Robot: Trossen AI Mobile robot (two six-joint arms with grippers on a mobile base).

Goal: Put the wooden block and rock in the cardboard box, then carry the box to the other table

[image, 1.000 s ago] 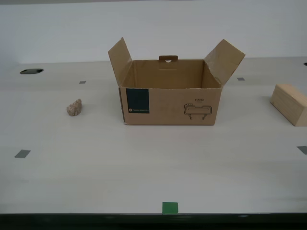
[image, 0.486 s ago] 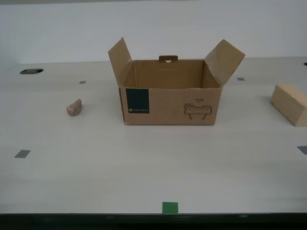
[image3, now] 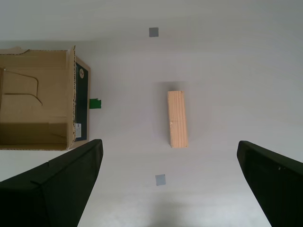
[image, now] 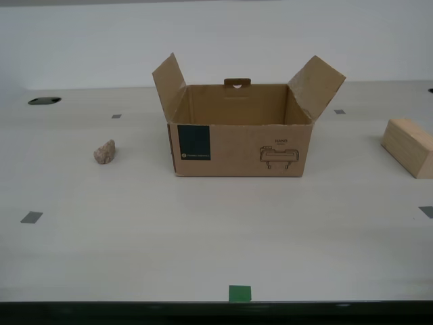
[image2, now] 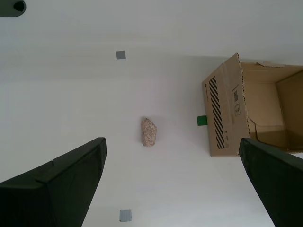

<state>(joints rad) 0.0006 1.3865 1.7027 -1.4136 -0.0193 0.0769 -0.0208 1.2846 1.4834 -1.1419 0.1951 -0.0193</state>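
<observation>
Cardboard box [image: 240, 139] sits in the middle of the smooth pale table [image: 203, 237], open on top, both side flaps sticking up. Rock [image: 105, 152] lies well apart from it toward the exterior view's left; wooden block [image: 408, 146] lies well apart toward the exterior view's right, partly cut off by the edge.

Seen from above in the first wrist view: whole block [image3: 177, 119], long and thin, plus the empty inside of the box [image3: 35, 101]. Seen in the second wrist view: rock [image2: 149, 132] alone on bare table, and a striped flap of the box [image2: 222, 113].

No arms in the exterior view. My first gripper [image3: 170, 189] spread wide, high over the block, touching nothing. My second gripper [image2: 173, 189] spread wide too, high over the rock.

Nothing moved since the earlier pictures.

Small grey tape squares [image: 31, 217] dotted around, one green tape square [image: 239, 293] at the near edge. Nothing blocking the rock, block or box.
</observation>
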